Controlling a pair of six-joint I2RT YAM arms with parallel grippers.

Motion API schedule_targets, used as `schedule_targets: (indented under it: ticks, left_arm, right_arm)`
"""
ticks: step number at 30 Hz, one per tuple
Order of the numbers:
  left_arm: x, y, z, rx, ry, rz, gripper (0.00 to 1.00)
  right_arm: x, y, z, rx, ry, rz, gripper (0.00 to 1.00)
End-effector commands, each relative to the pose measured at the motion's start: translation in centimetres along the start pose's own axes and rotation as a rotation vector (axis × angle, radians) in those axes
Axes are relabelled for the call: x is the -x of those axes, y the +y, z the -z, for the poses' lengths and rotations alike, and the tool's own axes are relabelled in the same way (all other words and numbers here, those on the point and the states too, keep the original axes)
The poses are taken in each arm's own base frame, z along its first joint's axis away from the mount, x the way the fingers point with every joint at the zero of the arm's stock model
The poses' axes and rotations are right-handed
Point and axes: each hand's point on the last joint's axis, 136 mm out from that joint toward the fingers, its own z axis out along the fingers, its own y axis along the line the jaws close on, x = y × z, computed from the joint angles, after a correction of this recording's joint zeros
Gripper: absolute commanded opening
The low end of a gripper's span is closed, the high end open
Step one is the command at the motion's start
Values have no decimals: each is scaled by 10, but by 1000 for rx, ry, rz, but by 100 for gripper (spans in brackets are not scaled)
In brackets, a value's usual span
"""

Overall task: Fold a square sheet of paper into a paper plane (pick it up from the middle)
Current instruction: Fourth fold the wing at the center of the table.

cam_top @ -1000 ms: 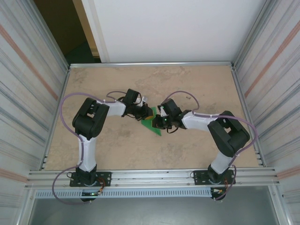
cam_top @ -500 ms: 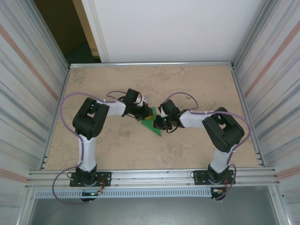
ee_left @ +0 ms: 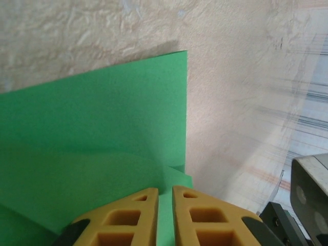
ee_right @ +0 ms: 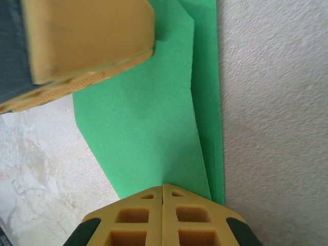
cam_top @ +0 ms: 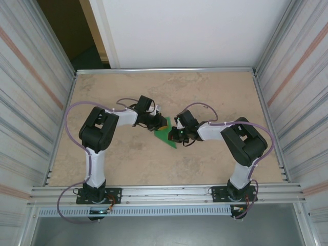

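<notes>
While the sheet of paper (cam_top: 167,136) lies low on the table (cam_top: 215,92) midway between the two arms, it is already partly folded; the right wrist view shows one flap turned over along a straight crease, with a narrow strip of a lower layer beside it. The right gripper (ee_right: 163,188) has its jaws pressed fully together, its tips at the near edge of the folded layers; it looks to be bearing down on the paper, not pinching it. The left gripper (ee_left: 165,192) stands almost closed, with a thin slit between its fingers and green showing through; from so close an angle I cannot tell whether a layer is caught there or merely lies beneath.

Such paper is very light, thin and limp; it should slide on the smooth table at a slight nudge, spring open along a soft crease, and crumple or tear if dragged. I would take hold at a free edge or raised flap, near the fold line, with closed tips pinning the rest flat.
</notes>
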Motion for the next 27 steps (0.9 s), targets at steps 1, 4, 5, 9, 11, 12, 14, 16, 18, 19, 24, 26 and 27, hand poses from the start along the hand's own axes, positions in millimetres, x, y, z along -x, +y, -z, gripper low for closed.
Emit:
schedule_targets:
  ticks: [1, 4, 5, 9, 11, 12, 14, 16, 18, 19, 24, 26, 27]
  left_arm:
    - [13, -38, 32, -63, -81, -105, 16]
    - [2, -40, 35, -86, -92, -138, 15]
    - [-4, -37, 34, -86, -89, -147, 15]
    - [-24, -26, 23, -79, -58, -153, 12]
    - [-33, -21, 18, -70, -34, -155, 11]
    - [-35, -19, 15, -66, -27, -155, 10]
    - [-39, -15, 11, -58, -15, -150, 9]
    - [-39, -11, 8, -52, -9, -145, 9]
    - [-39, -8, 5, -47, -6, -139, 9]
    - [-38, -6, 3, -43, -3, -134, 9]
    - [-31, 4, -3, 1, -5, -107, 9]
    - [-29, 8, -5, 14, -7, -94, 9]
    - [-28, 11, -6, 24, -9, -84, 9]
  right_arm:
    - [-36, -53, -6, -154, 109, -101, 4]
    - [-41, -56, -5, -152, 132, -111, 4]
    - [-44, -57, -6, -154, 140, -115, 4]
    - [-47, -59, -8, -153, 160, -126, 4]
    - [-48, -59, -8, -153, 167, -129, 4]
    - [-48, -59, -8, -153, 169, -131, 4]
    - [-48, -59, -9, -153, 173, -133, 4]
    - [-48, -59, -10, -153, 176, -133, 4]
    - [-48, -59, -10, -153, 175, -136, 4]
    - [-48, -59, -10, -156, 176, -137, 4]
    - [-52, -63, -10, -170, 188, -140, 4]
    - [-54, -65, -10, -177, 194, -142, 4]
    - [-54, -66, -10, -179, 196, -142, 4]
